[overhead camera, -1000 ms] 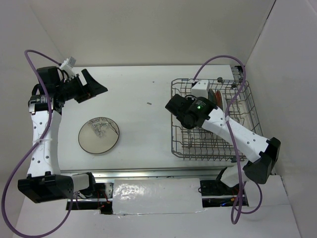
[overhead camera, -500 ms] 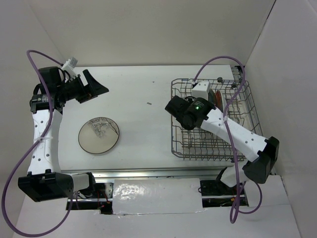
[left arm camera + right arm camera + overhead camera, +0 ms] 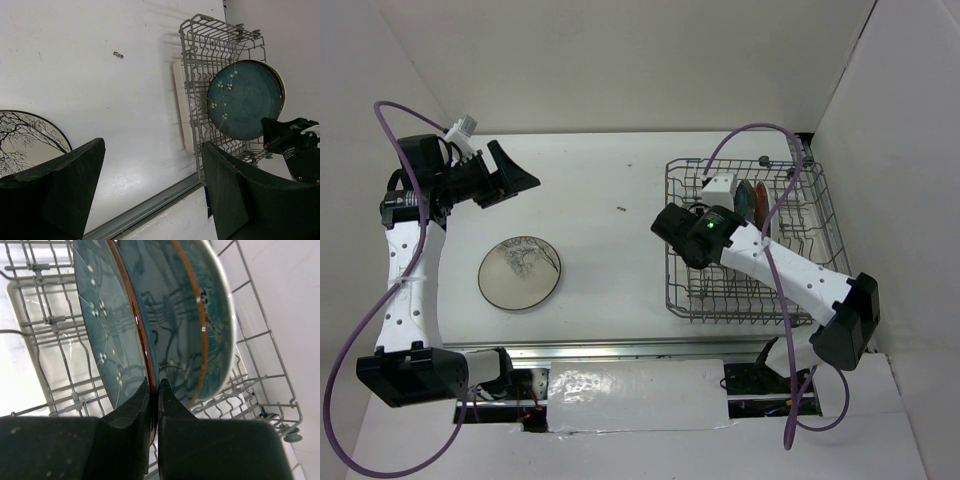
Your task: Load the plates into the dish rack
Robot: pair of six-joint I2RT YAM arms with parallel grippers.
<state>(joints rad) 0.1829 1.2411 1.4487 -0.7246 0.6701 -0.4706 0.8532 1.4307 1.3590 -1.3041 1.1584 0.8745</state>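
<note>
While it stands upright on its edge in the dish rack (image 3: pixel 671 255), the teal plate with white blossoms (image 3: pixel 102 325) is pinched at its rim by the right hand (image 3: pixel 152 384), whose two fingers (image 3: pixel 135 405) are pressed onto it. A second plate (image 3: pixel 212 315) stands just beside it in the rack. I judge that the step in hand is the seating of this plate. The next move calls for spreading the fingers and going away upward without touching the neighbour. Well apart from the rack, on its left, the cream plate with the branch drawing (image 3: pixel 520 272) lies flat on the surface (image 3: pixel 610 250), not yet loaded. Also well left of the rack, the left hand (image 3: pixel 152 150) hangs spread and holds nothing.
</note>
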